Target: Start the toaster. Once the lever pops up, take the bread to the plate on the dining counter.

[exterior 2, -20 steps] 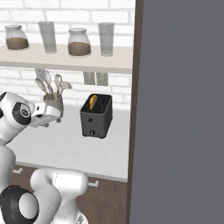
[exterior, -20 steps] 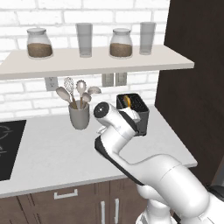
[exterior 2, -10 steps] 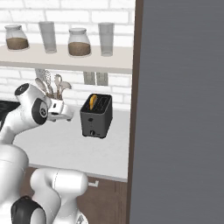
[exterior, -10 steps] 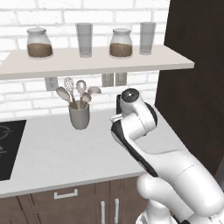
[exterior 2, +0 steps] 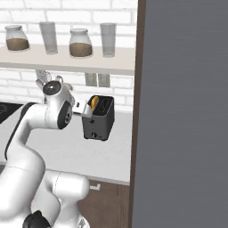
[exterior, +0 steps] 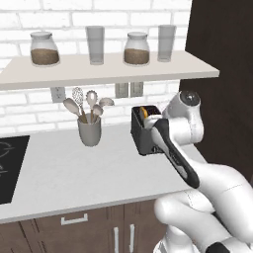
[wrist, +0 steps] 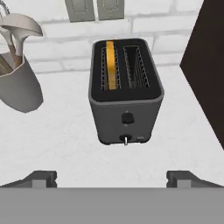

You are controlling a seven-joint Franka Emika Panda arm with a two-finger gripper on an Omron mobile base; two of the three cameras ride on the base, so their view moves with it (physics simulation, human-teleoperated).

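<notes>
The dark grey toaster point(wrist: 126, 92) stands on the white worktop, seen from above and in front in the hand view. The bread point(wrist: 110, 65) stands in its left slot, orange crust edge up; the right slot holds nothing. The lever point(wrist: 127, 118) is a small dark tab on the narrow front face. My gripper point(wrist: 112, 178) is open, fingertips point(wrist: 41, 178) wide apart, hovering short of the front face and touching nothing. The toaster point(exterior: 142, 134) is partly behind my arm, and the toaster point(exterior 2: 100, 118) shows the bread point(exterior 2: 94, 102). The plate and the dining counter are out of view.
A grey utensil cup point(exterior: 90, 131) with spoons stands left of the toaster. A shelf point(exterior: 99, 69) with jars and glasses hangs above. A tall dark cabinet point(exterior 2: 182, 111) walls off the right side. A black cooktop point(exterior: 10, 168) lies at far left.
My arm has swung right, from beside the utensil cup to in front of the toaster. The gripper has stayed open. The bread and the toaster have not moved.
</notes>
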